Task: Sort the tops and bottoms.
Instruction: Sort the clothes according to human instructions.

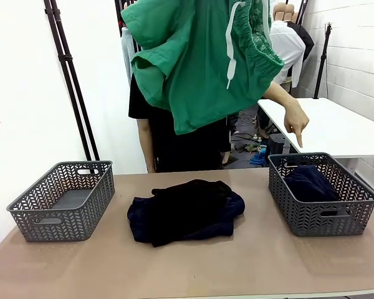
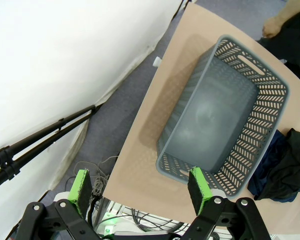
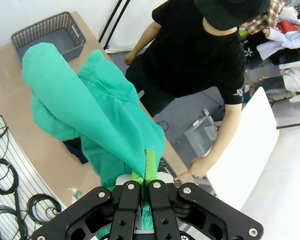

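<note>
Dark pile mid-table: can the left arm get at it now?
Probably yes. The left fingers stand open and empty near the left basket; the dark pile lies uncovered beside it, and the green bottoms hang high above the table, out of the way.

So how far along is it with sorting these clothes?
Done: one dark garment lies in the right basket. In hand: the right pincer is shut on the green bottoms, held high, while the person's hand points down at that basket. Left: the dark pile between it and the left basket, waiting to be sorted.
</note>
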Available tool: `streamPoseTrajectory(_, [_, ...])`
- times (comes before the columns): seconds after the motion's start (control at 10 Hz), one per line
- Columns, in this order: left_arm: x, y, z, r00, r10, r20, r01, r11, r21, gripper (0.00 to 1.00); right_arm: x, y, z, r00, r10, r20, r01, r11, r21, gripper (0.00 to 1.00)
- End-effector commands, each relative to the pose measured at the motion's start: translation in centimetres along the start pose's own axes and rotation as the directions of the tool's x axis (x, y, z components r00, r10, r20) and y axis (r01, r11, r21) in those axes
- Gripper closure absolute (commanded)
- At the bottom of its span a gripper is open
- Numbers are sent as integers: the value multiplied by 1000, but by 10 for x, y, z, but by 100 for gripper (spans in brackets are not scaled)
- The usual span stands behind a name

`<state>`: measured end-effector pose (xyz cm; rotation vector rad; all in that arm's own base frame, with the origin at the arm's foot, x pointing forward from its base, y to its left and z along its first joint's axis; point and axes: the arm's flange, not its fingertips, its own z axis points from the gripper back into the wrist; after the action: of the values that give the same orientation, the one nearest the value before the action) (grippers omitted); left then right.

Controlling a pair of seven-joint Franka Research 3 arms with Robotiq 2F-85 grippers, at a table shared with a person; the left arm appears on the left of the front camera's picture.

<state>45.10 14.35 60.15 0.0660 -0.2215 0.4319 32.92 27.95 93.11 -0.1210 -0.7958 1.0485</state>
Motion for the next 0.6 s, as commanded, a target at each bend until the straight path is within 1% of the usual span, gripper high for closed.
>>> streamPoseTrajectory(0.0, [0, 0, 0, 1000, 18, 4, -18, 1000, -1, 0, 0, 0, 0, 1000, 0, 0, 0, 1000, 0, 100])
streamPoseTrajectory(0.2, [0, 0, 0, 1000, 18, 4, -18, 1000, -1, 0, -8, -12, 2, 1000, 4, 8, -4, 1000, 0, 100])
streamPoseTrajectory(0.3, [0, 0, 0, 1000, 18, 4, -18, 1000, -1, 0, -12, -19, 1, 1000, -13, 0, 13, 999, -31, 100])
streamPoseTrajectory(0.5, [0, 0, 0, 1000, 18, 4, -18, 1000, -1, 0, -34, -42, 1, 996, -91, -12, 90, 992, -89, 100])
